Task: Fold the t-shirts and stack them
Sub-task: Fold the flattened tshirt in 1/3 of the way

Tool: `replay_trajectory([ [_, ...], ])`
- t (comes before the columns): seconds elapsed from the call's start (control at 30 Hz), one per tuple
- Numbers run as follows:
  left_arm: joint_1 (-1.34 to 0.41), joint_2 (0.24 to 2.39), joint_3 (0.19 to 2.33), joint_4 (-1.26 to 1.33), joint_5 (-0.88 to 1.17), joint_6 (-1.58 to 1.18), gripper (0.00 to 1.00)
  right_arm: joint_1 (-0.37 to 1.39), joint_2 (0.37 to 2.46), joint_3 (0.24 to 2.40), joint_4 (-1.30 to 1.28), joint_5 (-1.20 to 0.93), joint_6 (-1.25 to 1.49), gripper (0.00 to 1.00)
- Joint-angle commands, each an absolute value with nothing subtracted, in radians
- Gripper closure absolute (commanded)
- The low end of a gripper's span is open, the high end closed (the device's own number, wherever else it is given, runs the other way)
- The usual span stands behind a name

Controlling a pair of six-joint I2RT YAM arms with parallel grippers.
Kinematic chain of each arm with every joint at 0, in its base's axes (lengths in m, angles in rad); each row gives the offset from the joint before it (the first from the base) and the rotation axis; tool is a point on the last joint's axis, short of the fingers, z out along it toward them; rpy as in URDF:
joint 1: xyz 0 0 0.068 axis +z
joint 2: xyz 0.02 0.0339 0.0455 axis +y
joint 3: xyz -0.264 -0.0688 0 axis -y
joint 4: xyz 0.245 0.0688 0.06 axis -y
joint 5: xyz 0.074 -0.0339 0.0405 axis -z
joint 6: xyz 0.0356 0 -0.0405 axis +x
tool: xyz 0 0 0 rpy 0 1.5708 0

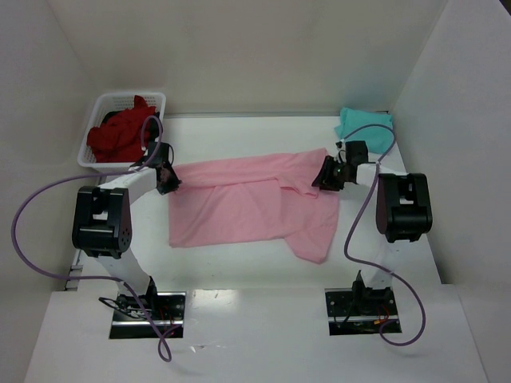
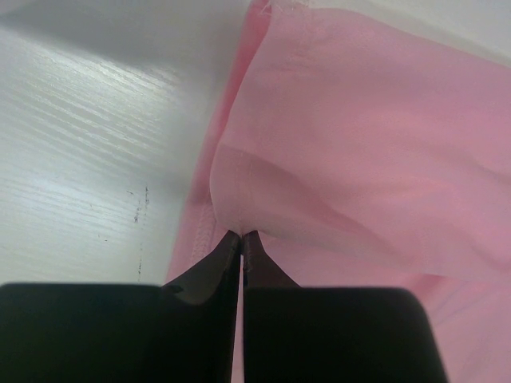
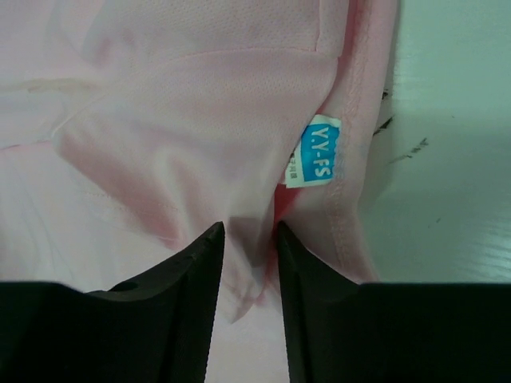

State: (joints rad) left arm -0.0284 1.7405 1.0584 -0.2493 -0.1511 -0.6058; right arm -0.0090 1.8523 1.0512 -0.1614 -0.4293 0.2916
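Observation:
The light pink t-shirt (image 1: 247, 203) lies spread across the middle of the table, its far part folded over toward me. My left gripper (image 1: 168, 182) is at its far left edge, jaws shut on a pinch of pink cloth (image 2: 335, 144). My right gripper (image 1: 327, 175) is at its far right edge by the collar, jaws closing on a bunched fold of pink cloth (image 3: 200, 120) next to a blue label (image 3: 317, 152); they are still a little apart. A teal t-shirt (image 1: 363, 121) lies at the back right. Dark red t-shirts (image 1: 120, 136) are piled in the basket.
A white lattice basket (image 1: 152, 100) stands at the back left corner, just behind my left gripper. White walls close in the table at the back and both sides. A pink sleeve (image 1: 315, 239) hangs toward the near right.

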Motion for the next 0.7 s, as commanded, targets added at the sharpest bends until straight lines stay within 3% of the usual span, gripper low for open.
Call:
replay_trajectory([
  [0.0,-0.032,1.752,1.069,-0.252,-0.133,-0.591,0.98,0.011,1.89,1.089,-0.135,-0.412,0.29,0.73],
  [0.17,-0.032,1.752,1.069,-0.252,-0.133,-0.591,0.98,0.011,1.865,1.098,-0.17,-0.368,0.29,0.89],
  [0.67,-0.032,1.752,1.069,-0.261,-0.143,-0.581,0.98,0.002,1.767,1.088,-0.241,-0.225,0.279,0.89],
])
